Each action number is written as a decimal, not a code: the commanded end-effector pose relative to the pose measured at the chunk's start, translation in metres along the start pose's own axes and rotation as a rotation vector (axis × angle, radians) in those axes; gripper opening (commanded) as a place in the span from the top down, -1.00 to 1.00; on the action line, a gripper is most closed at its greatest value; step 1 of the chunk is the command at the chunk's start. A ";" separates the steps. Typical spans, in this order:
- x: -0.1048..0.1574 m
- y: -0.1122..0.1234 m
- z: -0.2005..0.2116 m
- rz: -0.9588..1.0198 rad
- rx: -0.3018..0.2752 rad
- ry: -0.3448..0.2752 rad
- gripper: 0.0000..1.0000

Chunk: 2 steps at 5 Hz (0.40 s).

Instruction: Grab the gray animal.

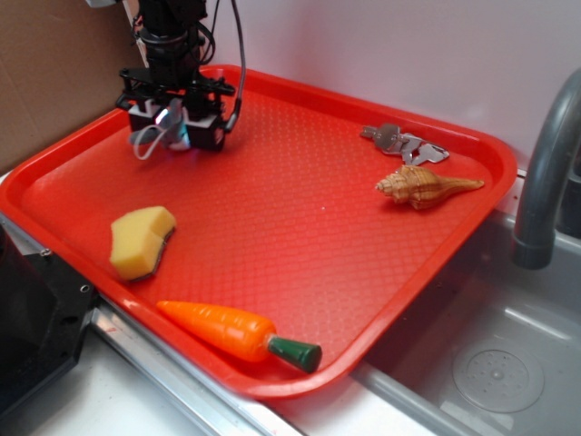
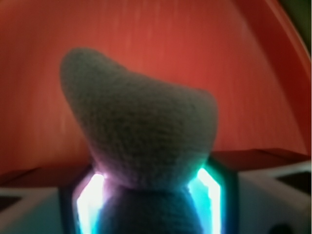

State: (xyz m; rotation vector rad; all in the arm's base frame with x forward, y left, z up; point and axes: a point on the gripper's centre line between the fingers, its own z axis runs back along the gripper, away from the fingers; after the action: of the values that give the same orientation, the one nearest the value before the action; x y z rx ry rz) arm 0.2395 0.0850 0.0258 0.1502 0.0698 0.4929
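Note:
The gray animal (image 1: 170, 119) is a small gray plush with a thin pale cord loop hanging to its left. It sits between the fingers of my gripper (image 1: 174, 127) at the far left corner of the red tray (image 1: 300, 209). In the wrist view the gray animal (image 2: 146, 126) fills the middle, its pointed fin up, squeezed at the waist between the two glowing pads (image 2: 207, 192). My gripper (image 2: 148, 195) is shut on it. Whether the plush rests on the tray or is lifted off it, I cannot tell.
On the tray lie a yellow sponge (image 1: 141, 241) at the front left, an orange carrot (image 1: 238, 334) by the front rim, silver keys (image 1: 404, 143) and a tan seashell (image 1: 425, 186) at the back right. A sink with a gray faucet (image 1: 545, 173) lies to the right.

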 end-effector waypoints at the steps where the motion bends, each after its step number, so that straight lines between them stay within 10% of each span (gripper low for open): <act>1: -0.046 -0.020 0.120 -0.252 -0.173 -0.166 1.00; 2: -0.060 -0.008 0.168 -0.276 -0.201 -0.186 1.00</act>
State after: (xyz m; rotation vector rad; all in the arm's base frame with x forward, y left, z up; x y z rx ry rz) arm 0.2118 0.0067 0.1780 -0.0148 -0.0853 0.2098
